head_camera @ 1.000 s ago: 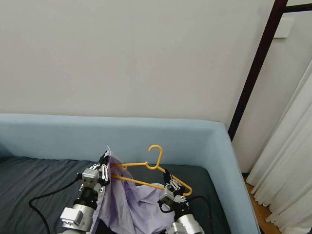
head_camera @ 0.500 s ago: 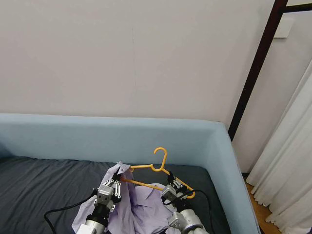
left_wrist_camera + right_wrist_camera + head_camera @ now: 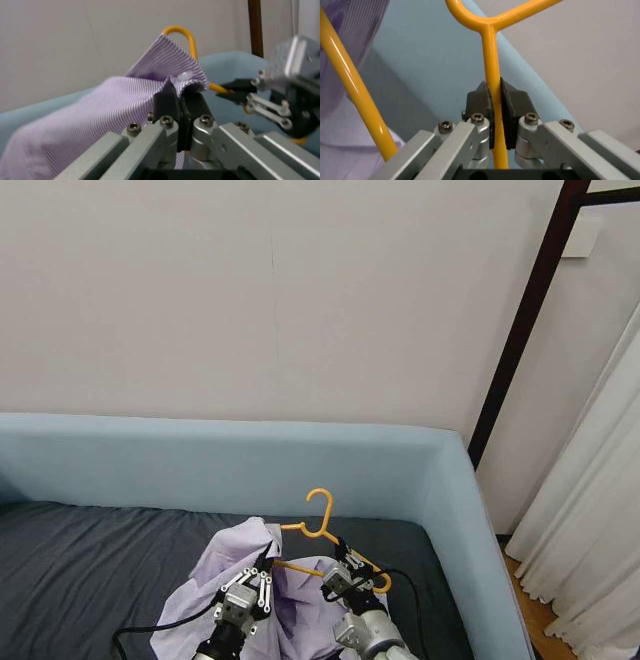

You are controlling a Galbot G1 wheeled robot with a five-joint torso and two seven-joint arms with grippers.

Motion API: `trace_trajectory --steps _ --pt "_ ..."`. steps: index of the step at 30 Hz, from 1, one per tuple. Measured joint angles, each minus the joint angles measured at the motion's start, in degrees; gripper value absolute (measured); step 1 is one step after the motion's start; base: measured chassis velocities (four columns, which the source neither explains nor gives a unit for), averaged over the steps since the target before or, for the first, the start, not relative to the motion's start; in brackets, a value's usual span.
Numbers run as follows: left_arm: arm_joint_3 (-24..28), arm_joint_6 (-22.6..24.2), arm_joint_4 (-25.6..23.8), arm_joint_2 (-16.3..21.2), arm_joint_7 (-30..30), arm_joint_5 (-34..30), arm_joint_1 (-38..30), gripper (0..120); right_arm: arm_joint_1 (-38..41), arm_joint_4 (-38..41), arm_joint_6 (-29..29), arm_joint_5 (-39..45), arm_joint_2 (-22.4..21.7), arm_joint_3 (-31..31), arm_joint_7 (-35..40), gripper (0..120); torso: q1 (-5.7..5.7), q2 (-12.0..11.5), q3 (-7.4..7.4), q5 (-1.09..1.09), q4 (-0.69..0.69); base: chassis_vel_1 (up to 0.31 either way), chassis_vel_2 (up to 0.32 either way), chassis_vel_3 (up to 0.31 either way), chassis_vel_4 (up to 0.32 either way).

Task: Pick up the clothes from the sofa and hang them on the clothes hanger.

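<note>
A lilac striped shirt (image 3: pixel 225 565) is draped over one arm of an orange hanger (image 3: pixel 322 526), above the sofa's dark seat. My left gripper (image 3: pixel 262 565) is shut on the shirt's collar edge (image 3: pixel 180 77), right beside the hanger's hook (image 3: pixel 182 35). My right gripper (image 3: pixel 343 563) is shut on the hanger's bare arm, and its pads (image 3: pixel 509 101) pinch the orange bar (image 3: pixel 490 67). The two grippers sit close together, left of the sofa's right corner.
The light blue sofa back (image 3: pixel 230 460) runs across behind the grippers, with its right armrest (image 3: pixel 478 560) close by. A dark post (image 3: pixel 520 320) and a white curtain (image 3: pixel 590 520) stand to the right. A black cable (image 3: pixel 160 628) trails over the dark seat (image 3: pixel 80 560).
Both grippers have sunk lower and moved closer together. The left gripper has travelled right with the shirt, sliding more cloth along the hanger, and the hanger has dropped with them.
</note>
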Motion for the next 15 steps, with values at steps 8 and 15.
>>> trace_trajectory --steps 8,15 --pt "-0.3 -1.9 1.5 -0.6 -0.2 2.3 1.4 0 1.1 1.3 0.2 1.9 -0.4 2.7 0.1 3 0.00 0.0 0.00 0.00 0.00 0.000 0.000 0.000 0.000" --pt "-2.8 -2.9 1.1 -0.2 -1.4 2.7 1.5 0 0.9 2.6 0.3 3.9 -1.3 5.2 0.1 3 0.00 0.0 0.00 0.00 -0.01 0.000 0.000 0.000 0.000"
